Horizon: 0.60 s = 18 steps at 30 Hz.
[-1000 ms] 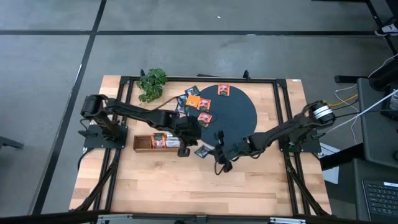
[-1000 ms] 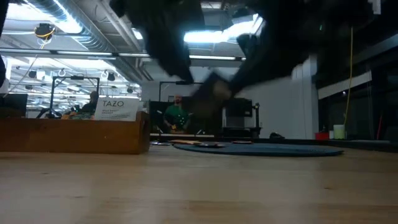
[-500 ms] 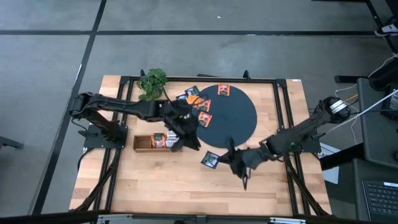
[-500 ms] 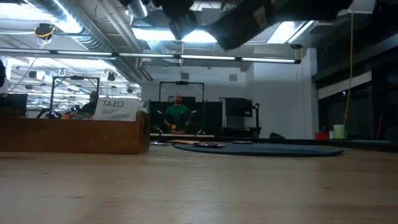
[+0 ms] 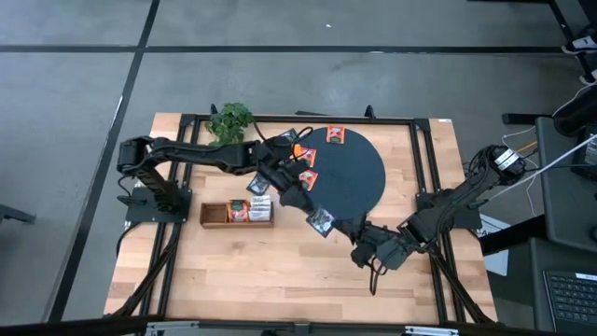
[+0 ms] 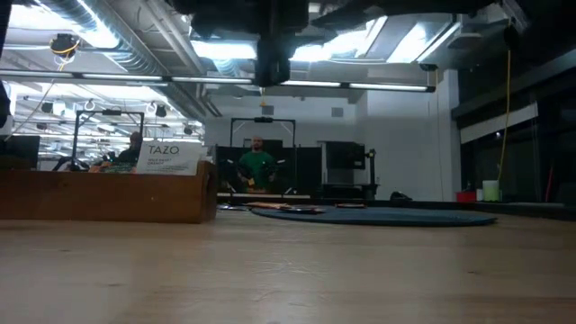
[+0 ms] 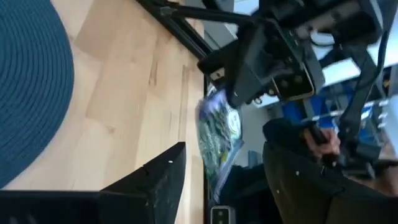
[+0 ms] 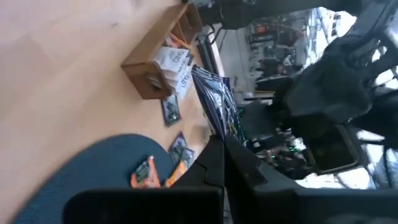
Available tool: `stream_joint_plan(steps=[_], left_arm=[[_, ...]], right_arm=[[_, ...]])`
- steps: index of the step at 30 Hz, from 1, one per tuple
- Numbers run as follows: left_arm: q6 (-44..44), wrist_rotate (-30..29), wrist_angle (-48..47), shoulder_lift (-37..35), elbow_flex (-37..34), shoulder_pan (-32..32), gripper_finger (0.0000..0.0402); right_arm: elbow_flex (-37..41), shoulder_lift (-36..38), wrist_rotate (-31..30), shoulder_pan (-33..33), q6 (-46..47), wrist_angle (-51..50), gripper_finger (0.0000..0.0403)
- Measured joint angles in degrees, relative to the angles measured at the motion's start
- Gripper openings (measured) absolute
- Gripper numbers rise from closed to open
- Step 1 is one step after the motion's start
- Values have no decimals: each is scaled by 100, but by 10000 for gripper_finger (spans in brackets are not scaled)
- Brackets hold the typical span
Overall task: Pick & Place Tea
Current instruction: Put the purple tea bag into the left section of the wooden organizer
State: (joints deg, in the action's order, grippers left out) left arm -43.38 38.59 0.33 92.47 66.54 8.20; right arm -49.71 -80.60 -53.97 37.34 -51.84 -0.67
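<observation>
- Above the desk (image 5: 280, 271), just beside the disc (image 5: 354, 177), we see one dark sachet (image 5: 320, 221) pinched in the right jaws. A second ago it was already held off the wood.
- The left jaws have swung over from by the tray (image 5: 215, 215) and now sit spread either side of it.
- We read this as a handover starting; the other sachets (image 5: 300, 154) wait at the disc edge.

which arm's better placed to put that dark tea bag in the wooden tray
Right, probably: the right gripper has its jaws shut on the dark sachet, held off the table. The left gripper sits nearer the wooden tray, but its jaws are open and empty.
</observation>
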Motion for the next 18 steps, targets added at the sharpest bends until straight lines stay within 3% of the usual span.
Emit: stream_joint_plan(steps=[11,18], left_arm=[[-386,75,134,96,2,94,214],[-255,207,121,98,2,-4,173]], right_arm=[[0,0,-198,-311,-432,302,2],[0,-2,-166,-640,-713,582,2]])
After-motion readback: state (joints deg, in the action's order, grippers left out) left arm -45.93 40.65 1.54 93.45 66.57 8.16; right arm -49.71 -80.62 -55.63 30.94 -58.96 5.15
